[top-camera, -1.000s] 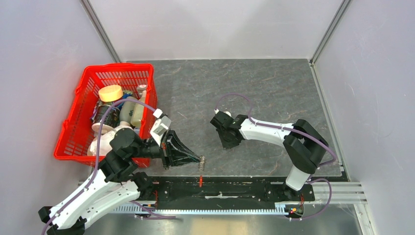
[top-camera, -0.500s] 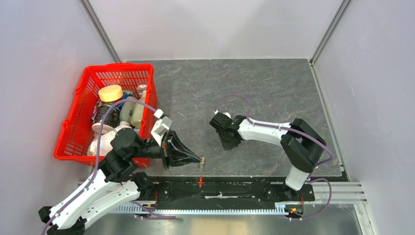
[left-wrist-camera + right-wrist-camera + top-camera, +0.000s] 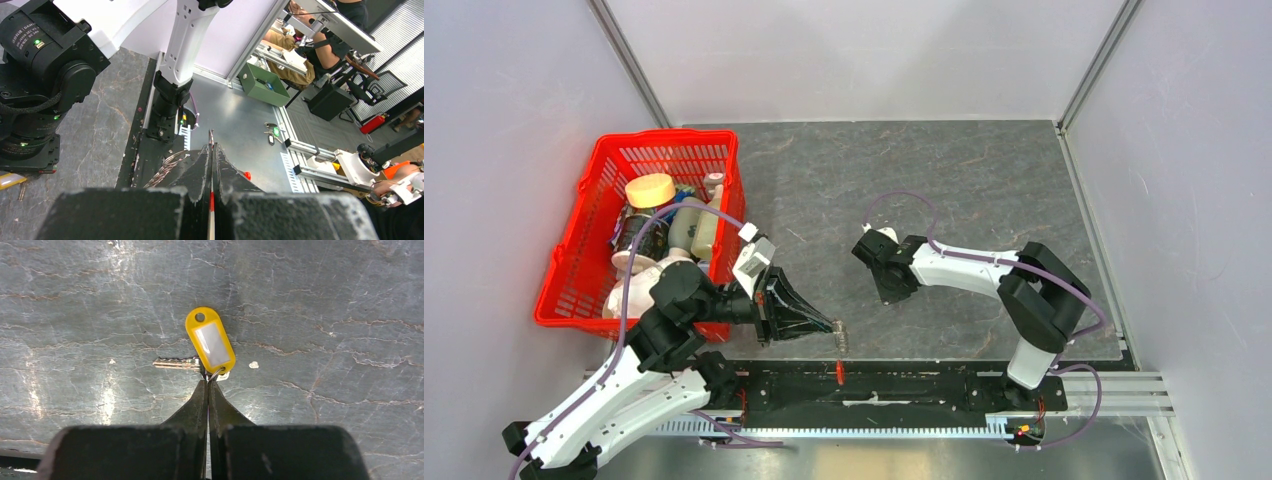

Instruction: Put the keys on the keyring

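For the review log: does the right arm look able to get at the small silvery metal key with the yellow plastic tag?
Likely yes. The right gripper, shut, has its tips at the small wire ring joining the silvery key to the yellow tag, with bare grey stone table all round.

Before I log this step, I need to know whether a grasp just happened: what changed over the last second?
The right gripper edged slightly left and closed its jaws at the small ring joining the key to the yellow tag. Whether it caught the ring is unclear. Unchanged: the left gripper stays shut on the keyring, its red tag hanging below.
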### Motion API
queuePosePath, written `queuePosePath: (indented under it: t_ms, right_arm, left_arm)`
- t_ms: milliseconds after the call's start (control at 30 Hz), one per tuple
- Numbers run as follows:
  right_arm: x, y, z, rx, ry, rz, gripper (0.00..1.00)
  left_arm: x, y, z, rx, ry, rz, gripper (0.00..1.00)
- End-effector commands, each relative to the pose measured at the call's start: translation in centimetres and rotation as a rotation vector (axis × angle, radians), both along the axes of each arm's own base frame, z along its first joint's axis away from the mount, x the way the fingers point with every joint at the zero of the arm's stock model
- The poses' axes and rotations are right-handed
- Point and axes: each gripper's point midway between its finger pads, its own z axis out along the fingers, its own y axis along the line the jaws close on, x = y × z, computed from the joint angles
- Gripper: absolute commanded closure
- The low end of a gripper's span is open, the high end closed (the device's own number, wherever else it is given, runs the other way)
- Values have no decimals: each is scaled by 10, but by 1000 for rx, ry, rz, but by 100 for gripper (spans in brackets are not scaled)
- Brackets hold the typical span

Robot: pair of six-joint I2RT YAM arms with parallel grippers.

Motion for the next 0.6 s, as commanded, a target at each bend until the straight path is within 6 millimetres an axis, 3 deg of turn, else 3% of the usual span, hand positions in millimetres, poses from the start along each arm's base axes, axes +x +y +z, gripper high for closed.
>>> queuePosePath:
  t_ms: [0,167,567]
  right_arm:
    - [12,4,28,23,-77,6,100]
    - [4,1,73,99,-120,61,100]
    - [-63,9,198,469,-113,373,100]
  left_arm:
    - [-3,3,13,-38,-62,-7,98]
    - [-6,5,20,-51,-70,-12,98]
    - [-12,7,32,-75,-100,-39,98]
